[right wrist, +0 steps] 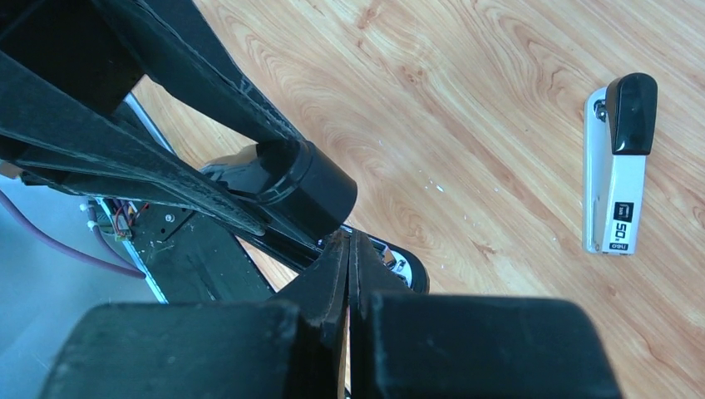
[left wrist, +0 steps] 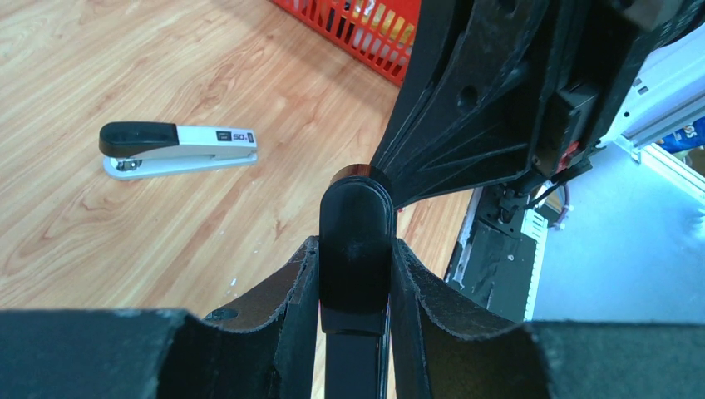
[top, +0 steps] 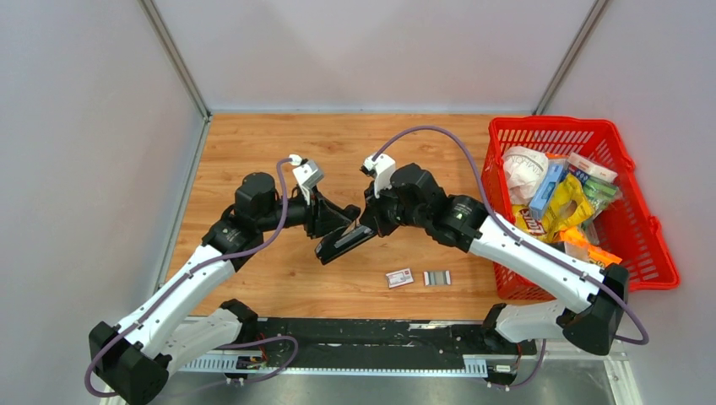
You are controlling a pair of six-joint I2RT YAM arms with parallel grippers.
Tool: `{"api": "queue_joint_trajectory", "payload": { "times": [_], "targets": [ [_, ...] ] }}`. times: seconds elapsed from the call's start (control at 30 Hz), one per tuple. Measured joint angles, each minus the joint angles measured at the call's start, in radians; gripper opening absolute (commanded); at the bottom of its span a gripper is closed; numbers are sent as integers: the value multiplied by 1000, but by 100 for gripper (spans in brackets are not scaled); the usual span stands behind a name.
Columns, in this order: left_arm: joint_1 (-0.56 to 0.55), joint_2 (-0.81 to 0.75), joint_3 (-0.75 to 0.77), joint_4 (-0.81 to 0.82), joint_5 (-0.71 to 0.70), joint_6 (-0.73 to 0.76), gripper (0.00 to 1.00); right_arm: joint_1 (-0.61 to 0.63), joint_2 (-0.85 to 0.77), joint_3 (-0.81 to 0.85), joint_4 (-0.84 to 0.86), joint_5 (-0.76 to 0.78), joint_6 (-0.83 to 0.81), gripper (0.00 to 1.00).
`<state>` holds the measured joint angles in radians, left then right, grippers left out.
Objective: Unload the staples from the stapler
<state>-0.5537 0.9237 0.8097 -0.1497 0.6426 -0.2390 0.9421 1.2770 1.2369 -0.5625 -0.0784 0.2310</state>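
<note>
A black stapler (top: 344,243) hangs above the table, with my left gripper (top: 333,221) shut on its body. In the left wrist view its rounded end (left wrist: 356,216) sticks out between the pads of that gripper (left wrist: 353,249). My right gripper (top: 367,226) is shut with nothing between its fingers. Its tips (right wrist: 349,241) rest against the stapler (right wrist: 312,187), just beside the shiny metal at its front. The staples (top: 436,278), a short silvery ribbed strip, lie flat on the wood near the front edge, apart from both grippers.
A small white-and-red box (top: 399,278) lies just left of the strip. A second stapler, white with a black end (left wrist: 179,148) (right wrist: 617,166), lies on the wood. A red basket (top: 639,236) full of packets stands at the right edge.
</note>
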Motion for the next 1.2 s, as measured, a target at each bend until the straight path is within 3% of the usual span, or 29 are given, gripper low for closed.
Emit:
{"api": "queue_joint_trajectory", "payload": {
  "times": [0.53, 1.2],
  "targets": [
    [-1, -16, 0, 20, -60, -55, 0, 0, -37, -153, 90, 27, 36, 0],
    [-1, -89, -67, 119, -273, -198, 0, 42, 28, -255, 288, 35, 147, 0]
  ]
}}
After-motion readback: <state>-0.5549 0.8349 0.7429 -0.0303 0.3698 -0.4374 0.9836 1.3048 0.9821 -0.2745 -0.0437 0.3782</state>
